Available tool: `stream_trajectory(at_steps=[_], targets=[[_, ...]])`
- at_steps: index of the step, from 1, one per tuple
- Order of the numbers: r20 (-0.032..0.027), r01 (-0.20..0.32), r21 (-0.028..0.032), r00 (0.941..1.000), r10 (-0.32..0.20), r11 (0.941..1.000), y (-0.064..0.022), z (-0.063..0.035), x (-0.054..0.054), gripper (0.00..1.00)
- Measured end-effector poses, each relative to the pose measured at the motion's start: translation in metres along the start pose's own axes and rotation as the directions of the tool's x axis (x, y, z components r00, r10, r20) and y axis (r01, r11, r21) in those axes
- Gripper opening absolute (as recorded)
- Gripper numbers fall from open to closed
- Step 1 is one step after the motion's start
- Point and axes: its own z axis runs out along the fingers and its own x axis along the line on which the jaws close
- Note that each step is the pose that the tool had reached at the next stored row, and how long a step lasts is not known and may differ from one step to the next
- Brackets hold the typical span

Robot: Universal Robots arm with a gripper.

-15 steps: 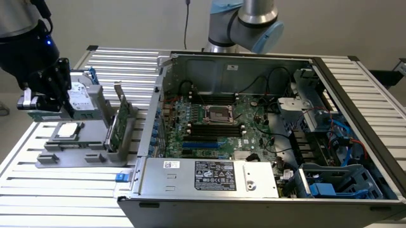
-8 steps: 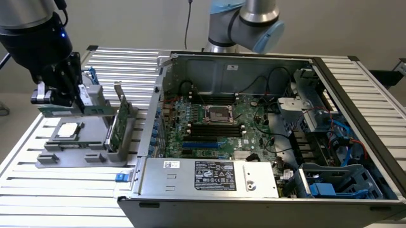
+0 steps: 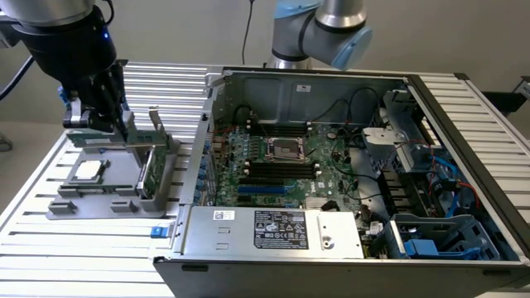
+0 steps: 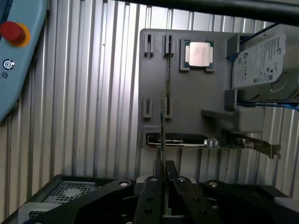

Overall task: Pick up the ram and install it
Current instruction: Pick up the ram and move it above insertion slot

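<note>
Gripper pinches the ram edge-on above the tray; its long axis parallel to the tray's slots; case toward the exterior view's right.

Slatted table bears a grey fixture tray: processor chip lying flat, expansion card on edge, what appears to be a hard drive at one side. Just beside the tray, an open computer case, motherboard exposed.
</note>
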Motion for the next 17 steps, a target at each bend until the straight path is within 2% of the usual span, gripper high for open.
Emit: stream_trajectory(at_steps=[11, 17], targets=[[0.0225, 0.000, -0.0008, 0.9997, 0.000, 1.0000, -0.0387, -0.0153, 0.001, 0.15], [0.0403, 0.001, -0.0015, 0.9992, -0.001, 1.0000, -0.0639, -0.0200, 0.002, 0.15]])
